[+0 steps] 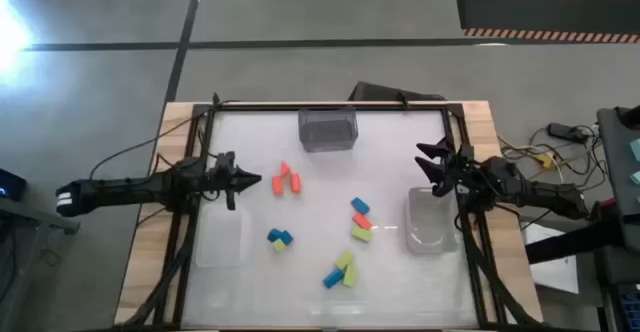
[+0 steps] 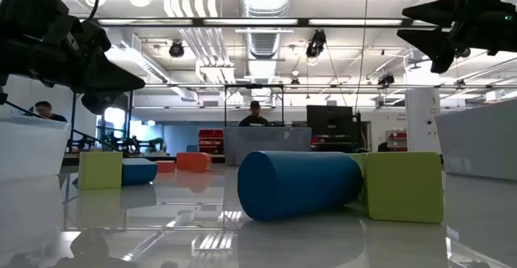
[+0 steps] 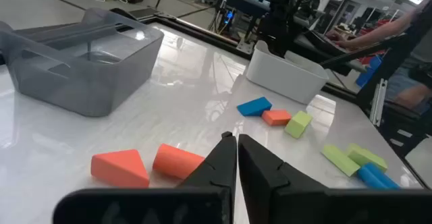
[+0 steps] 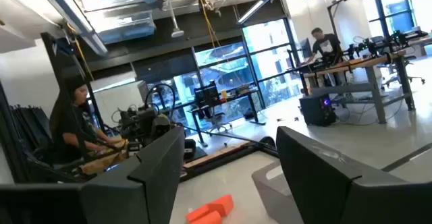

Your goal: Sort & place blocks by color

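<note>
Plainly, the matter hinges on the three small orange-red blocks (image 1: 288,181), one wedge-shaped and two oblong, lying just ahead of the left gripper (image 1: 252,181). That gripper's two dark fingers are pressed together to a point and carry nothing. From the left wrist view the wedge (image 3: 121,167) and one oblong (image 3: 177,160) sit side by side just beyond the fingertips, a little off to one side of the line the fingers point along. The left arm is clearly the nearer one to them, so I judge it should take these; its fingers would have to part first.

Farther out, across the white table (image 1: 250,272), the other blocks lie in loose clusters: two blue blocks and a yellow-green one (image 1: 280,238) nearer the left arm, a blue, orange-red and yellow-green trio (image 1: 360,219) toward the right, and a yellow-green and blue group (image 1: 341,270) at the near edge.

The right gripper (image 1: 434,164) hangs just beyond the far end of the clear plastic bin (image 1: 429,223) on the right side, its fingers spread wide and empty. A smoky grey plastic bin (image 1: 327,129) stands at the far edge, and a faint clear bin (image 1: 221,238) sits on the left.
</note>
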